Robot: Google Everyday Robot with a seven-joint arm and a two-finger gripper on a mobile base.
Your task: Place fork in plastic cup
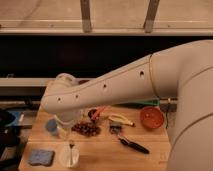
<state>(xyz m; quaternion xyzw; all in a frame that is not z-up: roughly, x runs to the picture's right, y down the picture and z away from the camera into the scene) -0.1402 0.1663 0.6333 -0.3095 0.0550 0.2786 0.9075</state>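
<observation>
One gripper (64, 124) is in view. It hangs below the end of the white arm (110, 87), which reaches in from the right of the view across the wooden tabletop (100, 156). The arm's pale wrist housing hides most of the gripper. The fingers stand wide apart and hold nothing.

Findings, placed from the fingers:

1. Plastic cup (51, 126): small, round and light blue, upright on the tabletop just beside the fingers, on the view's left side. Whether it touches them cannot be told.
2. Fork (71, 146): a thin, dark utensil nearer the camera than the fingers and apart from them. It is at the white round cup (69, 159), with its upper end showing above that cup's far rim. Whether it lies across the rim or stands inside cannot be told. It is not in the plastic cup.
3. Sponge (41, 157): flat and blue-grey, nearer the camera than the fingers and to the view's left of the white round cup.
4. Cluster of dark red fruit (86, 128): just to the view's right of the fingers.
5. Slender orange-red item (100, 111): beyond the fruit, close under the arm.
6. Banana (121, 120): further right of the fingers, past the fruit.
7. Black-handled utensil (131, 145): lies at a slant right of the fingers and nearer the camera than the banana, with its metal head toward the banana.
8. Orange-red bowl (151, 117): well apart from the fingers, near the tabletop's right edge.
</observation>
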